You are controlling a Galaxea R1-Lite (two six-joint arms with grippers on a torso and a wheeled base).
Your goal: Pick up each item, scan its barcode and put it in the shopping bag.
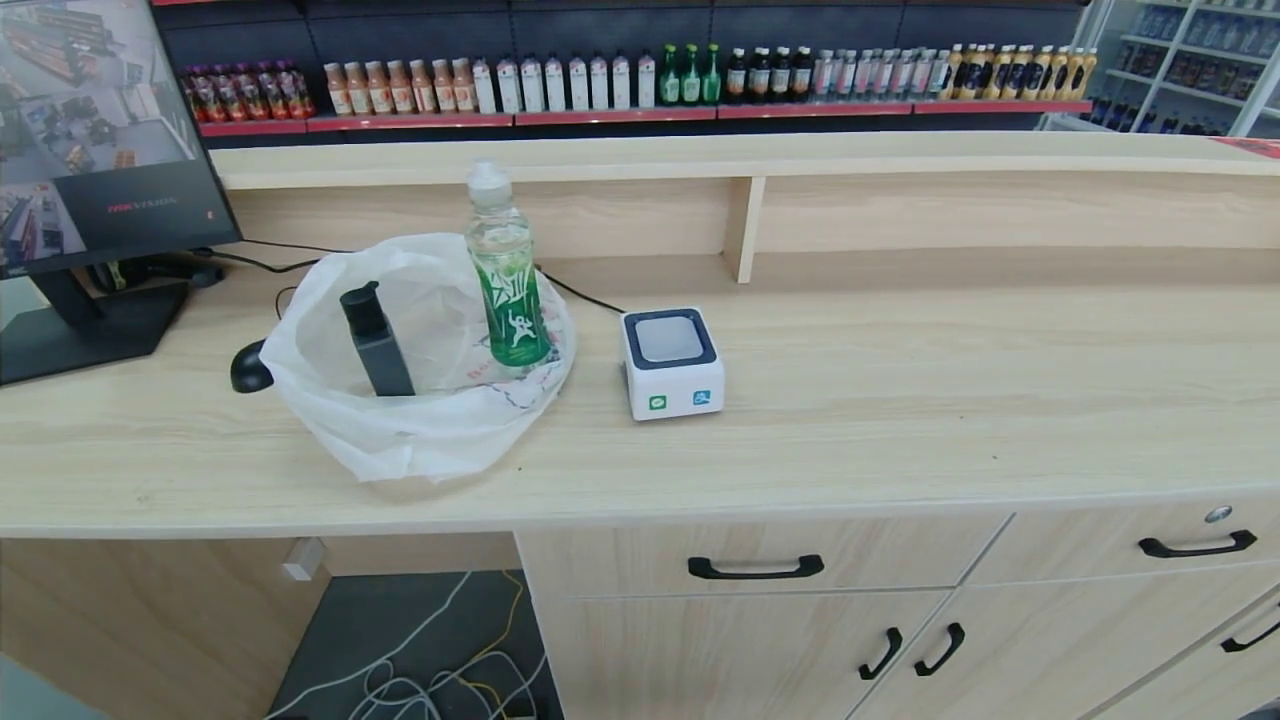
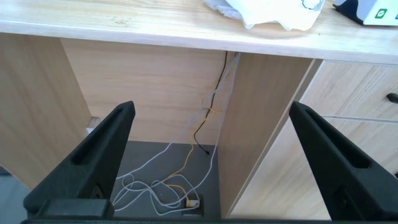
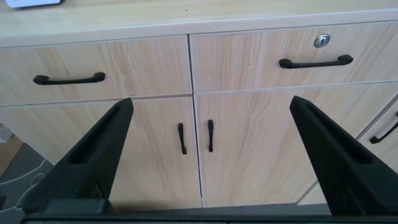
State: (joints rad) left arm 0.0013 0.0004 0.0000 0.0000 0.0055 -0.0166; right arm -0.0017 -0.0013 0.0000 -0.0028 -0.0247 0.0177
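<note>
Two grippers, mine, hang low in front of the cabinet, jaws wide apart and nothing between them. The left gripper faces the open kneehole where loose cables trail on the floor, and the right gripper faces smooth wood-grain drawers with curved black handles. Above, on the pale laminate counter, the bag sits slumped open, a thin, crinkled white film. Inside it stand a slim, square-shouldered black bottle and, on the scanner side, a tall clear bottle with a green label and white cap. Just beside the bag is the scanner, a small white cube with a dark-framed glass top. Both items look bagged, so I judge the job at or near its end. Done well, this step means holding my arms below the counter edge. Should I rise, I must clear that lip and stay off the flimsy bag, since the tall bottle looks easy to tip. Farther back are a mouse, a monitor and shelves of bottles.
</note>
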